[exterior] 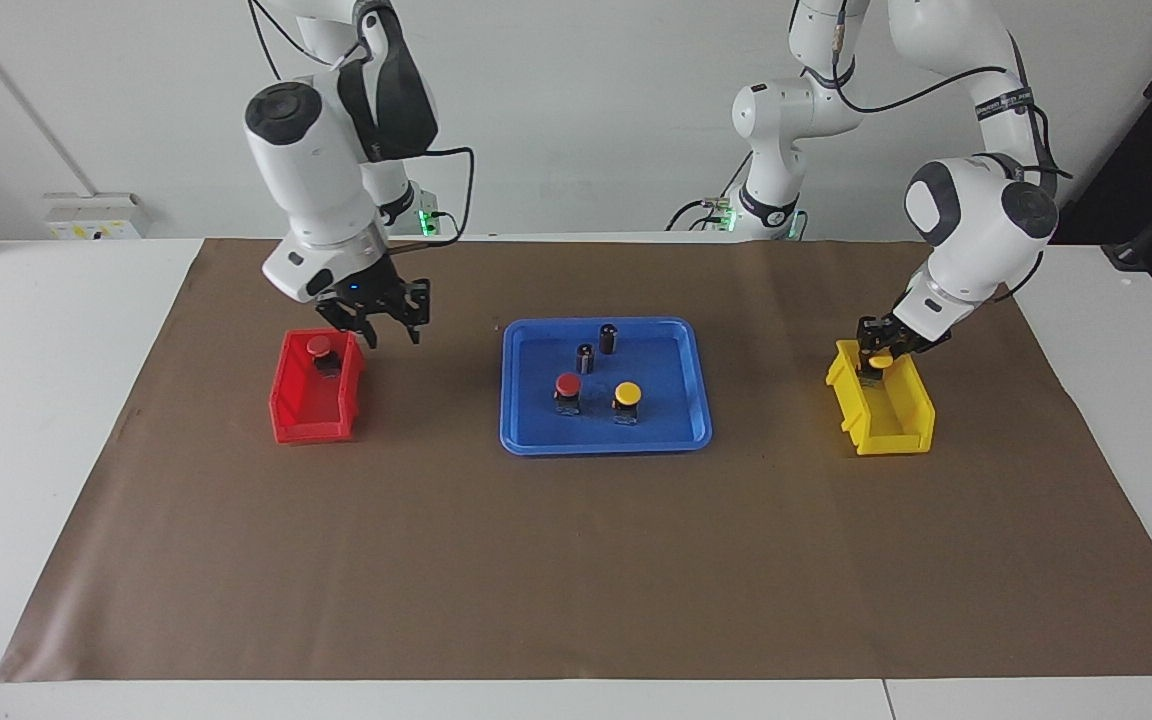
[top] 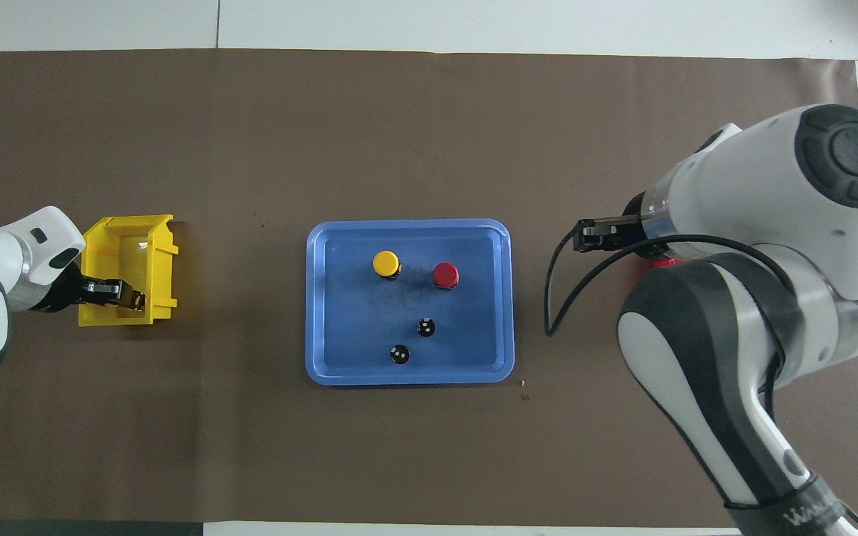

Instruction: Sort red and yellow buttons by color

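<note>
Right gripper [exterior: 388, 325], fingers wide and empty, beside red bin [exterior: 288, 400] holding one red button [exterior: 319, 348]; left gripper [exterior: 876, 360] fingers pinching a yellow button [exterior: 880, 362] in yellow bin [exterior: 898, 430]; remaining pair [exterior: 596, 394] sits in blue tray [exterior: 526, 440], likely light, rigid, best gripped by the blocky base.

Two buttons binned or at a bin, two on the tray.

Blue tray [exterior: 605, 436] at desk [exterior: 56, 420] centre carries one red button [exterior: 567, 391], one yellow button [exterior: 627, 399] and two dark cylinders [exterior: 608, 338]. Red bin [exterior: 311, 415], toward the right arm's edge of the desk, contains a second red button [exterior: 320, 352]; right gripper [exterior: 388, 325] is on the tray side of the bin with fingers spread. Yellow bin [exterior: 886, 420], toward the left arm's edge, has the left gripper [exterior: 877, 352] lowered into it, fingers closed on a second yellow button [exterior: 880, 361].
</note>
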### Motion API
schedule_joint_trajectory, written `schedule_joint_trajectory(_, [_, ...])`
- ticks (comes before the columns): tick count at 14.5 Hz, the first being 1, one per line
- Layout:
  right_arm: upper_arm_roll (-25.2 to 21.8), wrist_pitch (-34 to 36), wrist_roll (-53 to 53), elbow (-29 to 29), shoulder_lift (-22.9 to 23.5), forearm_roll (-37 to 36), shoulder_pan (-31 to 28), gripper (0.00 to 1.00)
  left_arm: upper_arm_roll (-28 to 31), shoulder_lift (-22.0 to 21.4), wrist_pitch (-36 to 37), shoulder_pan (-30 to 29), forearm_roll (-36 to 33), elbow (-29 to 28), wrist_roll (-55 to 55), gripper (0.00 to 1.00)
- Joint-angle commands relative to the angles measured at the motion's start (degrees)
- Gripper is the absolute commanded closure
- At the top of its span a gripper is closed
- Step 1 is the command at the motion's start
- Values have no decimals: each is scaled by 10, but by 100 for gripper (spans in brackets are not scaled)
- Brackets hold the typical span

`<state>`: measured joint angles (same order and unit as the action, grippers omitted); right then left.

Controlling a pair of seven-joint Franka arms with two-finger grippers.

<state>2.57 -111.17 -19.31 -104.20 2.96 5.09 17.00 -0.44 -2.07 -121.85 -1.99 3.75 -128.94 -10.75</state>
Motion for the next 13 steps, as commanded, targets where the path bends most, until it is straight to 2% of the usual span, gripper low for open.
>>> schedule_joint_trajectory(1, [-4,-17,-105,93,85,-1,71,40,-1,-6,-34,-4,-10,-22,-2,90])
schedule_joint_trajectory(3, [-4,-72,-128,72,98,-14,102,40,-1,-7,-42,-4,-10,-29,-1,89])
schedule_joint_trajectory(4, [-4,-90,-130,69,107,-15,106,39,-1,-7,-42,-4,-10,-30,0,80])
schedule_joint_trajectory(5, [-4,-108,-132,63,117,-22,120,37,-1,-7,-42,-4,-10,-30,2,78])
schedule_joint_trajectory(9, [-4,-161,-132,22,137,-59,144,29,-1,-8,-39,-4,-10,-31,5,73])
schedule_joint_trajectory(13, [-4,-211,-131,-28,141,-65,146,30,-2,-7,-37,-4,-10,-30,7,72])
